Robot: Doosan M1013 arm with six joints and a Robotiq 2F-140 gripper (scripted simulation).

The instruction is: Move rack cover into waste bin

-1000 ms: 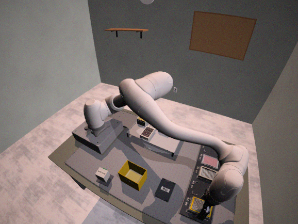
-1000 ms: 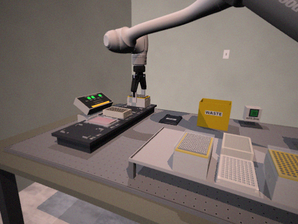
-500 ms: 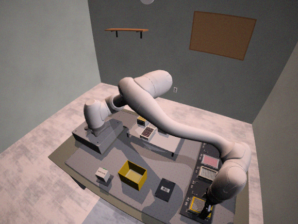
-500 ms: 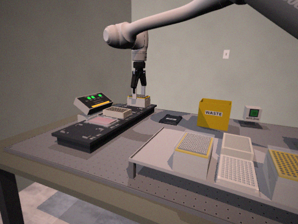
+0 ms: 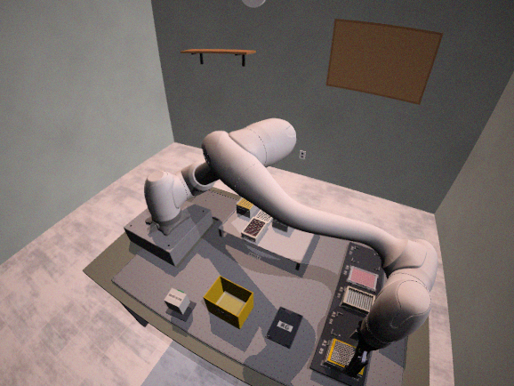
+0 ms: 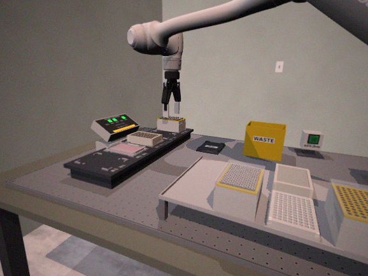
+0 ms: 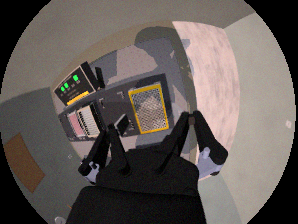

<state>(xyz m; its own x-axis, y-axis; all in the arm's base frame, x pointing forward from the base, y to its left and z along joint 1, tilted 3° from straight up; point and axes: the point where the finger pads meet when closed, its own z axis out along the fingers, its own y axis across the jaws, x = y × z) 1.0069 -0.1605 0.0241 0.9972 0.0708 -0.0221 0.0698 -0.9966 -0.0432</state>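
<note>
From the top view, the hand (image 5: 358, 358) hangs over the near right corner of the desk (image 5: 147, 285), directly above the tip rack (image 5: 341, 352) at the end of the dark deck plate (image 5: 329, 331). The rack's top shows a yellow frame around a dotted grid; whether a clear cover lies on it is hard to judge from here. On the same plate sit one pink well plate (image 5: 363, 277) and one ribbed reservoir (image 5: 358, 298). Elsewhere there is one yellow waste bin (image 5: 228, 301), one black regrip nest (image 5: 285, 327) and one key post (image 5: 177, 301) towards the near left edge.

From the exterior view, the hand (image 6: 171, 110) points straight down, its fingertips a short gap above the rack (image 6: 171, 124) and apart from it. The fingers (image 6: 177, 106) stand fairly wide with nothing between them. The bin (image 6: 265, 140) marked WASTE stands upright well to the side, one green key (image 6: 312, 139) beyond it, and one panel (image 6: 115, 126) with three green lights and one orange strip behind the deck. The raised shelf (image 6: 188, 181) in front carries four items.

In the wrist view, the rack (image 7: 149, 110) lies ahead between the two spread fingers, untouched.
</note>
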